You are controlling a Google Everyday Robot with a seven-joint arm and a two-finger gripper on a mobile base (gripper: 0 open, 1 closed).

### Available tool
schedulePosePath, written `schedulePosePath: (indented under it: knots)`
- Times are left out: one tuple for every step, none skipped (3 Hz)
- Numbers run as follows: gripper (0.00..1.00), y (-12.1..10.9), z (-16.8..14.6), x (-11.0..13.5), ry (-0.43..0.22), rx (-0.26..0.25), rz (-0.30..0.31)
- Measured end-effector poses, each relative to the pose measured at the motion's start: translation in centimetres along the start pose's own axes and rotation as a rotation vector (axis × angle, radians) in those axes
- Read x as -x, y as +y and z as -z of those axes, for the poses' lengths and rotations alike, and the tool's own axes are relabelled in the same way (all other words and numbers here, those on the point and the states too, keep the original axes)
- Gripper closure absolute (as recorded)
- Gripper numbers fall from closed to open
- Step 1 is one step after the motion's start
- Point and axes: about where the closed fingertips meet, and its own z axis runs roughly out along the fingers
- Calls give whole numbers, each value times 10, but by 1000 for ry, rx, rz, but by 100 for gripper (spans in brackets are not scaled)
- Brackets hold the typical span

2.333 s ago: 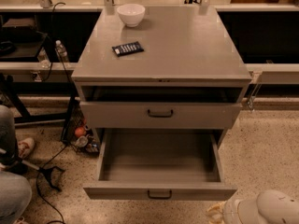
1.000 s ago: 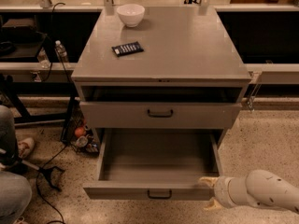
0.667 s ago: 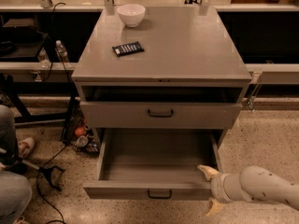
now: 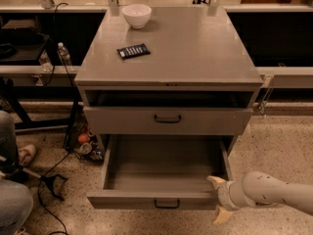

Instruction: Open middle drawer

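The middle drawer (image 4: 161, 173) is pulled far out at the bottom of the grey cabinet. Its wide shallow tray is empty, and its front carries a small dark handle (image 4: 167, 203). My gripper (image 4: 215, 199) comes in from the lower right on a white arm and sits at the drawer's right front corner. It is open, with one tan finger (image 4: 215, 181) over the tray's corner and the other (image 4: 222, 214) below the front. It holds nothing.
Above is a wider grey front (image 4: 167, 119) with a larger handle and a dark gap over it. A white bowl (image 4: 136, 14) and a dark flat object (image 4: 133, 50) lie on the cabinet top (image 4: 195, 48). A person's legs, cables (image 4: 49, 180) and small items are on the floor at left.
My arm has moved in from the lower right, leftward to the drawer's right front corner. The drawer has not visibly moved.
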Motion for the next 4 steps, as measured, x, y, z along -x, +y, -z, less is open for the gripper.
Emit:
schedulePosePath:
  knots:
    - [38, 8, -3, -11, 11, 4, -33]
    - [62, 22, 11, -11, 11, -11, -36]
    - [84, 36, 27, -6, 0, -22, -35]
    - [100, 55, 37, -1, -29, -11, -43]
